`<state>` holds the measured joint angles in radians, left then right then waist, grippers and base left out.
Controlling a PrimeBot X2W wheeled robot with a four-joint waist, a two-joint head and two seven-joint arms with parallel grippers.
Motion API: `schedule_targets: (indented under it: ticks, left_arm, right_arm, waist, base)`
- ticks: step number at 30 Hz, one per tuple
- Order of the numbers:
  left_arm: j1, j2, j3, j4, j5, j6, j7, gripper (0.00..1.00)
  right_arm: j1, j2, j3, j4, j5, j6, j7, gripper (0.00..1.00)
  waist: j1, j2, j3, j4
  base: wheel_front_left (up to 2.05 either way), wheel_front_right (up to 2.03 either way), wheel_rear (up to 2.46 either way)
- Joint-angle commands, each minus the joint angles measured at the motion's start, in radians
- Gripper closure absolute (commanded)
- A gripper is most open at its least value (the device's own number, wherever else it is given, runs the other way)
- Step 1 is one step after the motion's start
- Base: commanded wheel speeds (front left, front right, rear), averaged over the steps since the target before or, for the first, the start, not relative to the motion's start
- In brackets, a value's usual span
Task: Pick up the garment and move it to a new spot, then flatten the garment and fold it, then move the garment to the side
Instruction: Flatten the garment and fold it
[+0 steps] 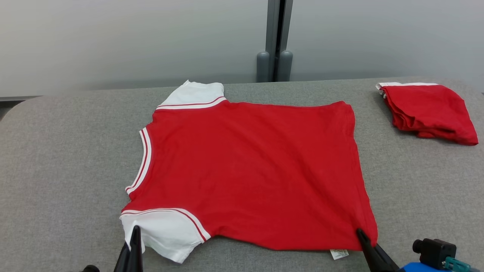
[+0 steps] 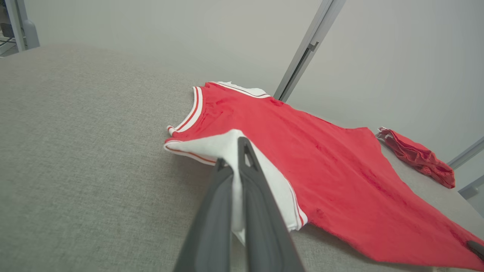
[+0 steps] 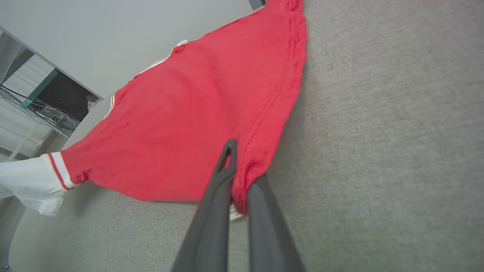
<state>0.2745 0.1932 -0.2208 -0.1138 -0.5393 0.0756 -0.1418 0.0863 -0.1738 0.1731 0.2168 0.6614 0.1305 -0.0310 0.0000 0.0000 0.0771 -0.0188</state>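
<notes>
1. Position: the garment (image 1: 245,166), red with white sleeves, lies spread almost flat in the middle of the grey surface (image 1: 56,151). In the head view its collar points to 9 o'clock and its hem to 3 o'clock.
2. The left tool (image 1: 135,231), at 7 o'clock, is clamped shut on the near white sleeve (image 1: 166,230). The left wrist view shows cloth pinched between its fingers.
3. The right tool (image 1: 360,232), at 5 o'clock, is closed on the near hem corner (image 1: 369,236), with red fabric squeezed between its fingers.
4. Risk: both grips look thin and close to the edge, so an uneven lift could let one corner slip out and spoil the fold line.
5. Risk: pulling the two tools apart or raising them unequally would probably drag the far edge and wrinkle the flat panel. The sleeve may also bunch under the fold.
6. A label (image 1: 339,253) hangs loose at the hem near 5 o'clock and could catch.
7. A folded red garment (image 1: 427,111) sits well apart at 2 o'clock, and a post (image 1: 278,37) stands at 12 o'clock beyond the surface. Neither blocks a fold toward 12 o'clock.
</notes>
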Motion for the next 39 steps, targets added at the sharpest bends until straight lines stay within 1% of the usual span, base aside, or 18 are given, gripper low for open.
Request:
schedule_targets:
  ticks: [1,6,12,14,25,39]
  left_arm:
    - [-0.024,0.008,0.000,0.001,0.005,-0.004,0.001,1.00]
    - [-0.084,0.033,0.001,0.027,0.005,-0.026,0.021,1.00]
    - [-0.169,0.067,-0.001,0.086,0.014,-0.055,0.037,1.00]
    - [-0.199,0.069,-0.003,0.108,0.008,-0.068,0.040,1.00]
    - [-0.398,0.095,-0.020,0.261,0.026,-0.122,0.042,1.00]
    - [-0.648,0.124,-0.046,0.487,0.042,-0.172,0.031,1.00]
  right_arm:
    - [0.011,0.004,-0.005,-0.009,-0.005,0.001,0.005,1.00]
    - [-0.012,0.021,-0.025,-0.041,-0.011,0.001,0.055,1.00]
    - [-0.058,0.036,-0.037,-0.036,0.008,0.001,0.113,1.00]
    - [-0.077,0.038,-0.041,-0.032,0.011,0.001,0.124,1.00]
    - [-0.195,0.047,-0.047,0.018,0.022,0.001,0.153,1.00]
    - [-0.383,0.047,-0.059,0.105,0.038,0.001,0.163,1.00]
  waist:
    - [0.0000,0.0000,0.001,-0.002]
    - [0.0000,0.0000,0.008,-0.012]
    - [0.0000,0.0000,0.018,-0.028]
    - [0.0000,0.0000,0.025,-0.032]
    - [0.0000,0.0000,0.094,-0.042]
    - [0.0000,0.0000,0.217,-0.055]
  base:
    - [0.00,0.00,0.00]
    - [0.00,0.00,0.00]
    - [0.00,0.00,0.00]
    - [0.00,0.00,0.00]
    - [0.00,0.00,0.00]
    - [0.00,0.00,0.00]
